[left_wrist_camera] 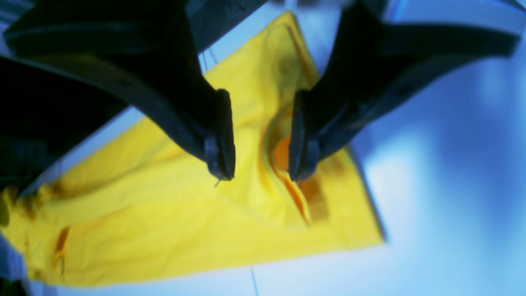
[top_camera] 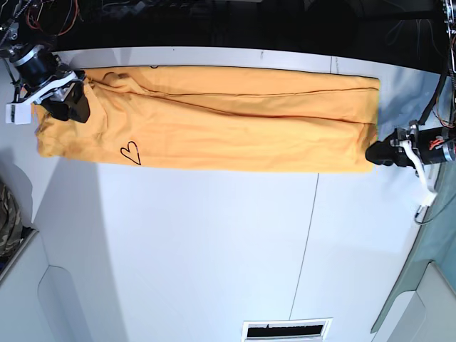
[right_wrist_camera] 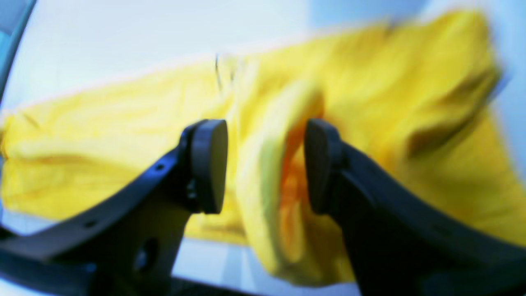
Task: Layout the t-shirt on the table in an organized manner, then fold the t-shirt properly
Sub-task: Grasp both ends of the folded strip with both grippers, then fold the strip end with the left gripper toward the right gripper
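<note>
Motion blur is smearing the t-shirt [right_wrist_camera: 370,82] across the right wrist view. In the left wrist view its lower left part is running off the frame. In the base view, a black heart outline shows plainly.

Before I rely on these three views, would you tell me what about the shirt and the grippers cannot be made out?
- Print on the t-shirt: base view shows only a small heart outline; the rest is folded under.
- Right gripper: right wrist view is motion-blurred, so contact between the open jaws and the raised fold is unclear.
- Left gripper: left wrist view is soft; the fingers hide the cloth behind them.
- Table: cut off by the base view's edges.
</note>
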Available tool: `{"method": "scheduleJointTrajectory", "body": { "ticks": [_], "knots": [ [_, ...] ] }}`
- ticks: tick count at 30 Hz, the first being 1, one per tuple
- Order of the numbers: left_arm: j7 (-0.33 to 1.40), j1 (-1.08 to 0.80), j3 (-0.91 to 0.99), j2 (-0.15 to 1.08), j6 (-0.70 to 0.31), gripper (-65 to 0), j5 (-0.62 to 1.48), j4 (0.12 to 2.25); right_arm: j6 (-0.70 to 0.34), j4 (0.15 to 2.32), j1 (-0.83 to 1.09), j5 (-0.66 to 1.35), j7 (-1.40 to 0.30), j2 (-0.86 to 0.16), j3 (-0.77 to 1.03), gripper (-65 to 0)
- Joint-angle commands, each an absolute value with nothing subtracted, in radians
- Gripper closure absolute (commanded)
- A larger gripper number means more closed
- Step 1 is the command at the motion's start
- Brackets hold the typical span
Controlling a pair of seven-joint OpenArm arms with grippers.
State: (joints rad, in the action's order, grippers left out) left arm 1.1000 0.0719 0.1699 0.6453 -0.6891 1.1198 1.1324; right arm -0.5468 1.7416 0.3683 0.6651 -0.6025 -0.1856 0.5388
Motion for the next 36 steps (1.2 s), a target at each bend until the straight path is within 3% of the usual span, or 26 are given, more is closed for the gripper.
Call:
{"method": "scheduleJointTrajectory", "body": {
  "ticks": [1,5,7,9,12,18,24,32,34,36],
  "knots": [
    [1.093,0.071,0.209,0.667,-0.698,-25.6,1.143,1.147,-0.554,1.781,0.363,0.696,-0.582,-0.199,0.564,-29.9],
    [1.092,0.012,0.308,0.662,-0.698,-25.6,1.169,1.147,-0.554,1.869,0.344,0.734,-0.598,-0.199,0.62,-28.6],
    [1.091,-0.007,0.332,0.65,-0.698,-25.9,1.187,1.147,-0.554,1.894,0.324,0.734,-0.604,-0.198,0.616,-18.0],
    [1.081,-0.027,0.343,0.631,-0.698,-30.9,1.182,1.147,-0.554,1.892,0.31,0.727,-0.603,-0.199,0.593,0.0],
    [1.019,-0.054,0.343,0.598,-0.698,-39.6,1.114,1.147,-0.554,1.871,0.305,0.681,-0.602,-0.199,0.526,0.0],
    [0.863,-0.059,0.343,0.548,-0.688,-40.0,0.899,1.146,-0.554,1.741,0.305,0.493,-0.543,-0.199,0.388,0.0],
    [0.872,-0.071,0.34,0.514,-0.685,-40.0,0.862,1.146,-0.554,1.602,0.305,0.521,-0.516,-0.199,0.369,0.0],
    [0.871,-0.096,0.34,0.451,-0.698,-39.9,0.852,1.146,-0.554,1.592,0.299,0.568,-0.517,-0.199,0.369,0.0],
    [0.857,-0.102,0.34,0.441,-0.698,-37.5,0.867,1.146,-0.554,1.592,0.293,0.568,-0.517,-0.199,0.369,0.0],
    [0.845,-0.103,0.34,0.432,-0.698,-27.4,0.902,1.146,-0.554,1.592,0.283,0.569,-0.516,-0.199,0.369,0.0]
  ]
}}
